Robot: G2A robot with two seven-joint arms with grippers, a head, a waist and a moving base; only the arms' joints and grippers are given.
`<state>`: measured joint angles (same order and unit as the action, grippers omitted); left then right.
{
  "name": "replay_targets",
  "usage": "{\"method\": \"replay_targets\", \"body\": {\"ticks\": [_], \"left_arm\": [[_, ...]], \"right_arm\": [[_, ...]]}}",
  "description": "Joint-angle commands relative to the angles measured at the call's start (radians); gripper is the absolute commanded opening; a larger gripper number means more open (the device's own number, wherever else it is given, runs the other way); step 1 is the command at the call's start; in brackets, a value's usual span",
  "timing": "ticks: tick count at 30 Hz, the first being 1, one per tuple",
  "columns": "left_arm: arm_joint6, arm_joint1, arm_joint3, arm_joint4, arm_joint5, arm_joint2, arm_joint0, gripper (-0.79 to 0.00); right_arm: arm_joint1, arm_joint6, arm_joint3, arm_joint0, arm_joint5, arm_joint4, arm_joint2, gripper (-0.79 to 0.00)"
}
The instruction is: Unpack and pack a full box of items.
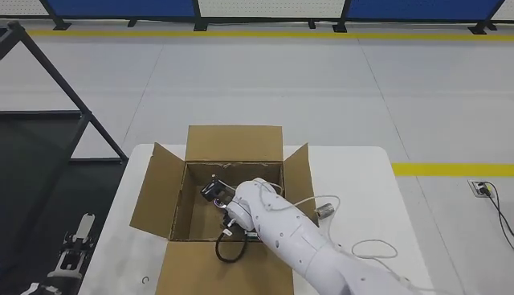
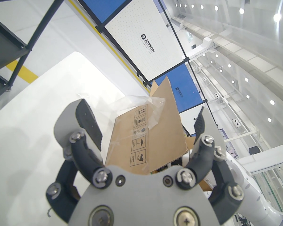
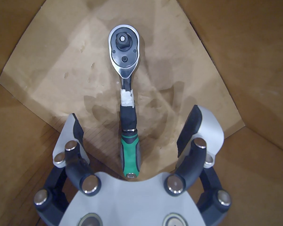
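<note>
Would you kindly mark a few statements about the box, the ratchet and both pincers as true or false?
1. The ratchet lies on the box floor. True.
2. The right pincer is shut on the ratchet. False: it is open, fingers either side of the handle.
3. The handle is red. False: green.
4. The left pincer is open, outside the box. True.
5. The box flaps are shut. False: they stand open.
</note>
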<state>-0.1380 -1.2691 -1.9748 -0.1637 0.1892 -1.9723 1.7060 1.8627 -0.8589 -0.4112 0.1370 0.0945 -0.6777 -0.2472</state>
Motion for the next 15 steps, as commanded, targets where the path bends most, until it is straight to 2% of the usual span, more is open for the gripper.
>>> {"method": "replay_targets", "body": {"ticks": [1,3,5,10,15], "left_arm": [[-0.001,0.000,-0.001,0.001,-0.001,-0.001,0.001,0.000],[-0.002,0.000,-0.002,0.003,0.000,0.000,0.001,0.000],[-0.001,0.000,-0.004,0.003,0.000,0.001,0.001,0.000],[-0.002,-0.001,-0.007,0.004,0.000,0.000,0.000,0.000],[-0.002,-0.001,-0.009,0.007,0.000,-0.004,0.001,0.000]], "right_arm": [[0.004,-0.005,0.006,0.000,0.002,-0.008,-0.003,-0.413],[0.008,-0.010,0.012,0.001,-0.001,-0.015,-0.006,-0.474],[0.012,-0.013,0.018,0.002,0.003,-0.020,-0.010,-0.493],[0.023,-0.018,0.034,0.007,0.016,-0.031,-0.019,-0.526],[0.034,-0.021,0.055,0.011,0.025,-0.046,-0.025,-0.526]]}}
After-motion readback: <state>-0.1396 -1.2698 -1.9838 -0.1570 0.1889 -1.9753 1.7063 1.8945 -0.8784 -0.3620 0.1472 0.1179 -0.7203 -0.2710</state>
